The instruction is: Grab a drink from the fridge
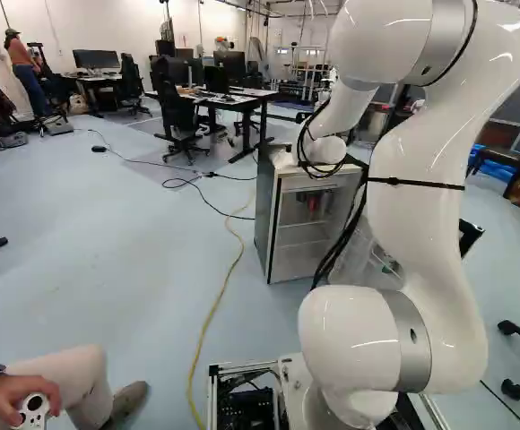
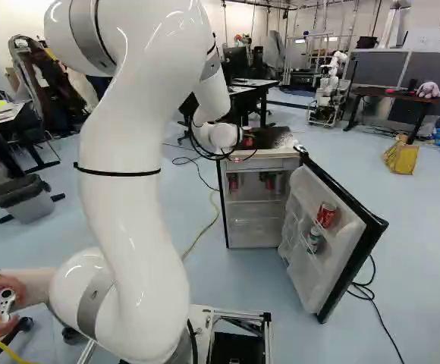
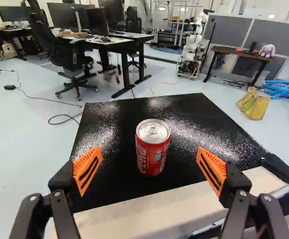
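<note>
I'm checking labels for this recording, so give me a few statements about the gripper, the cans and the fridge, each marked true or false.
1. A red can stands upright on top of the fridge. True.
2. The gripper is shut on that can. False: its fingers stand open, and neither touches the can.
3. The fridge's door is closed. False: it stands open.
4. The door holds another red can. True.
5. The red drinks inside the cabinet stand at its very bottom. False: they are in its upper part.
</note>
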